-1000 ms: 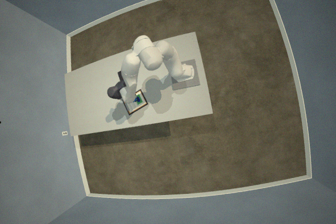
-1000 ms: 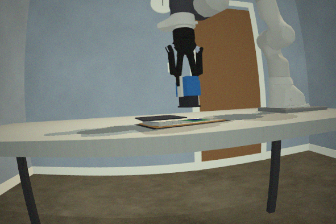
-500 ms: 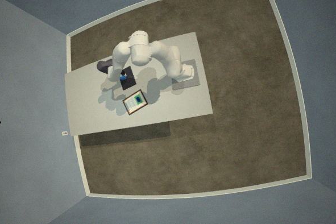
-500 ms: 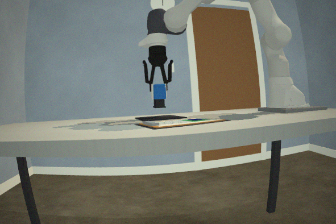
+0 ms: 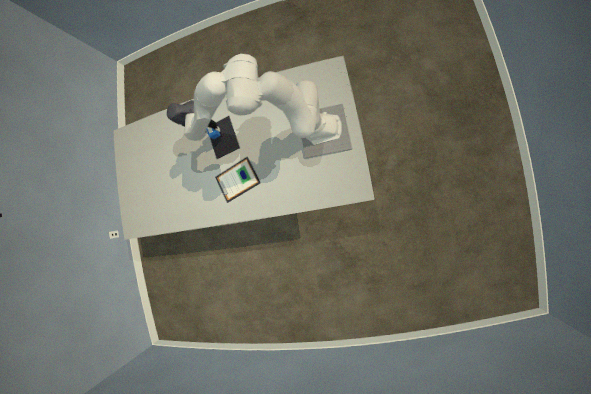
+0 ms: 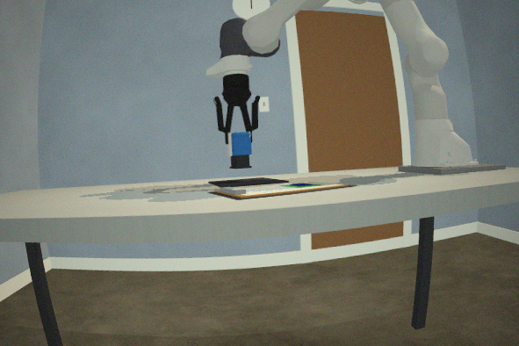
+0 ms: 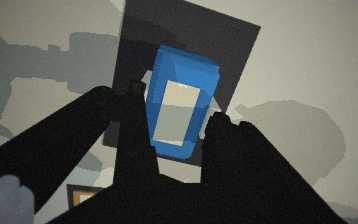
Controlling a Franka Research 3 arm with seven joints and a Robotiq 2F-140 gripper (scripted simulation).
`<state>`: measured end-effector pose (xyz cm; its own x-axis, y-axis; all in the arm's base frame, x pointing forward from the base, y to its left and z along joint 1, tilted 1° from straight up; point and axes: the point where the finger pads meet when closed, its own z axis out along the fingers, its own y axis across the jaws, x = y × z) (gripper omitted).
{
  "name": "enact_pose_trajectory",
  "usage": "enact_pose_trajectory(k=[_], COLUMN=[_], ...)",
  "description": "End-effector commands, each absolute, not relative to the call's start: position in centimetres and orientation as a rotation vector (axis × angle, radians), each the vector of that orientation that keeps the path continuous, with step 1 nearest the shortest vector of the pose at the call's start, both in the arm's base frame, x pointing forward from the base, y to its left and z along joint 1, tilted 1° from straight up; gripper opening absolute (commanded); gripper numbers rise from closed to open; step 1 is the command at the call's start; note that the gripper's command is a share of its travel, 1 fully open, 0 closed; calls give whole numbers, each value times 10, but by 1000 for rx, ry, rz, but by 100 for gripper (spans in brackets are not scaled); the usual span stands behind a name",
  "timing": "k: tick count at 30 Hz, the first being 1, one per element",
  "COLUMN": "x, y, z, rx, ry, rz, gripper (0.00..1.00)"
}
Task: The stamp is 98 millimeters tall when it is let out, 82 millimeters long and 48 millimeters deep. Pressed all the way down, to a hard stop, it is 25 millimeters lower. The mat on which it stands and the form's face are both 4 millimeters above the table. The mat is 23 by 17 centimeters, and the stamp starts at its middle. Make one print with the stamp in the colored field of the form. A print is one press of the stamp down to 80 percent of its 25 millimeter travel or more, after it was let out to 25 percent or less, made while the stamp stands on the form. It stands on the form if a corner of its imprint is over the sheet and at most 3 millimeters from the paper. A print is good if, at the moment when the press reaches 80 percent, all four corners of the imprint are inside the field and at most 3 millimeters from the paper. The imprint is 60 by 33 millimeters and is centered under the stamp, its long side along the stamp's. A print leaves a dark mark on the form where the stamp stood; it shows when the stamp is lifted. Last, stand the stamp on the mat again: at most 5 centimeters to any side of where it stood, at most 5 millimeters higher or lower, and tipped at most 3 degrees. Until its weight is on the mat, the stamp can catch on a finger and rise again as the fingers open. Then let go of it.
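Currently: fingers (image 6: pixel 237 132) pinching blue stamp (image 6: pixel 241 149), hanging clear above dark mat (image 6: pixel 248 181). Print showing dark in form's (image 5: pixel 237 179) green field (image 5: pixel 244 174). Remaining: lowering, releasing.

White rounded arm links (image 5: pixel 285 100), dark grey wrist (image 6: pixel 232 40), black claw (image 6: pixel 238 132).

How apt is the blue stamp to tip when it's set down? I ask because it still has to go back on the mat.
The stamp looks taller than it is wide, on a narrow dark foot, so probably somewhat tippy. It hangs upright in the gripper above the mat, which should help it land flat. It isn't rigid: its body sinks toward its foot when pressed.
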<state>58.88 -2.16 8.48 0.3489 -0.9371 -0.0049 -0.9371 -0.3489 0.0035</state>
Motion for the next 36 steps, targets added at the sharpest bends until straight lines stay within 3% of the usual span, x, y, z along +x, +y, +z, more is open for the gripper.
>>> enact_pose_trajectory(k=[1,36], x=[589,577], y=[-20,-1], z=[86,65], rx=[2625,2625], ry=[-1731,-1731], rz=[-18,-18], gripper=[18,18])
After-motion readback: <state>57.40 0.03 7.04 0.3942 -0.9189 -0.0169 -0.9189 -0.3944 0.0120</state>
